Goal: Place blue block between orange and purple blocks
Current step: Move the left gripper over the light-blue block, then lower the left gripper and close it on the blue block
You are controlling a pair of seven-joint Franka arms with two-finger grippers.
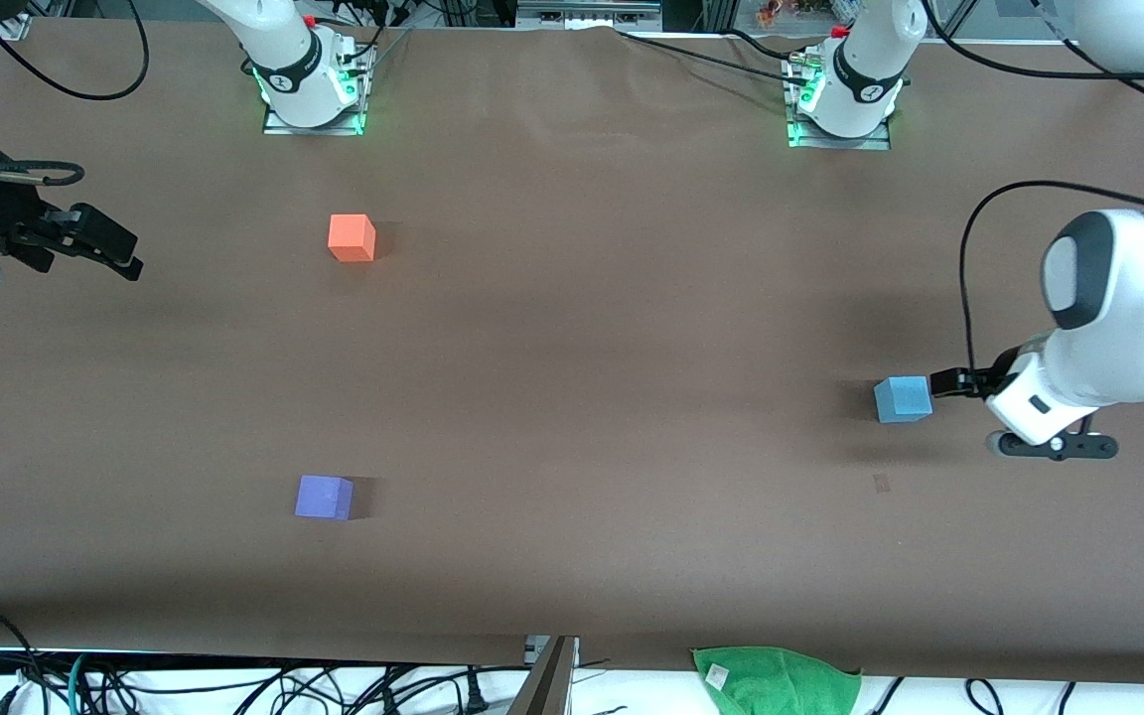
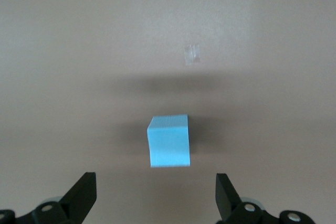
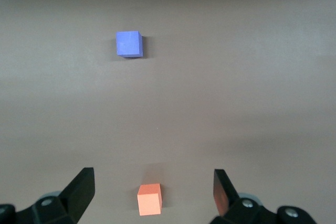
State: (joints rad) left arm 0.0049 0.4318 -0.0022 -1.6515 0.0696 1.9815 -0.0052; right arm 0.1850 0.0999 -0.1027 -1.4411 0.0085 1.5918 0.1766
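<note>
Left gripper (image 2: 156, 195), jaws wide and empty, hangs beside the blue block (image 1: 903, 399) resting at the left arm's end; centre the cube between the fingers before closing. Right gripper (image 3: 152, 192) waits, spread, over the orange block (image 1: 352, 238), purple block (image 1: 324, 497) nearer the camera

Blue block (image 1: 903, 399) flat on surface, left arm's end; orange block (image 1: 352, 238) and purple block (image 1: 324, 498) well apart, right arm's end, purple nearer camera.

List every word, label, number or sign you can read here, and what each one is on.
None can be read.
White tag on the green cloth: too small to read.
Dark marks on the two arm bases: too small to read.
Blue block, orange block, purple block: no text.
</note>
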